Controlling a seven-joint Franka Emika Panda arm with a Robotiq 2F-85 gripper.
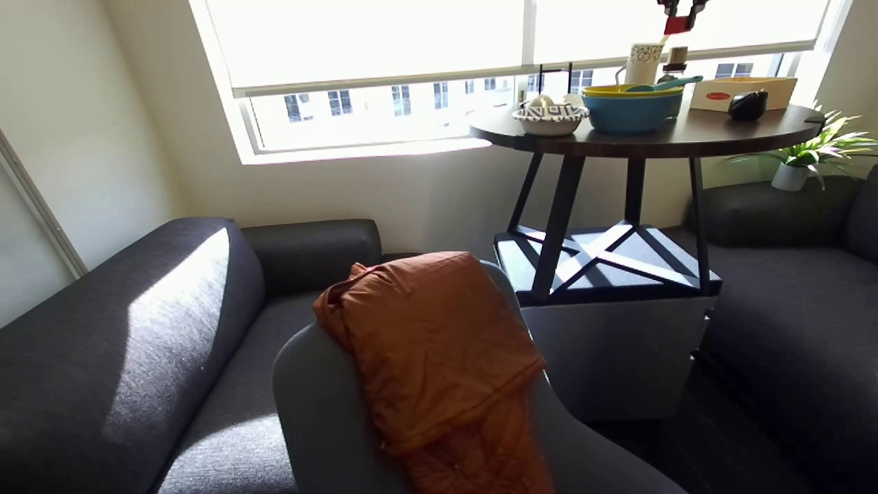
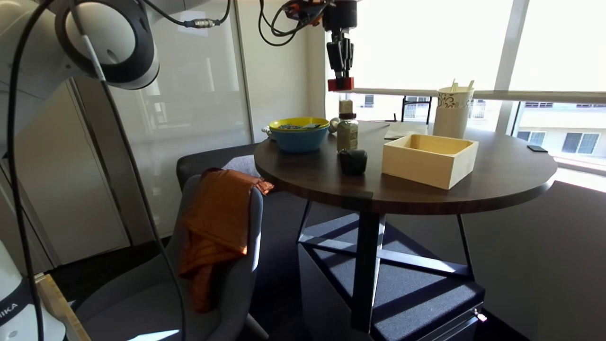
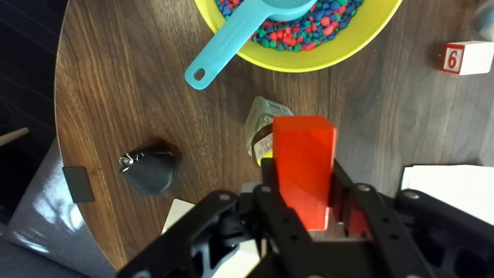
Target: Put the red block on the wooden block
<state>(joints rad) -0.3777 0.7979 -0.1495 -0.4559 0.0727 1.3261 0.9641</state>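
Observation:
My gripper (image 3: 301, 166) is shut on the bright red block (image 3: 305, 154), which lies crosswise between the fingertips. In both exterior views the red block (image 1: 678, 25) (image 2: 341, 84) hangs in the air below my gripper (image 1: 680, 15) (image 2: 342, 71). A small pale wooden block (image 1: 678, 55) (image 2: 346, 106) stands on the dark cap of a glass jar (image 2: 348, 135). The red block is above it with a visible gap in both exterior views. In the wrist view the red block hides much of the jar (image 3: 254, 119) top, so the wooden block cannot be made out clearly there.
A yellow bowl (image 3: 301, 63) with coloured pebbles and a blue scoop (image 3: 220, 50) is near the jar. A black pouch (image 2: 353, 162), a pale wooden box (image 2: 421, 163) and a tall white cup (image 2: 450, 116) stand around. A block marked 6 (image 3: 469, 58) lies on the table.

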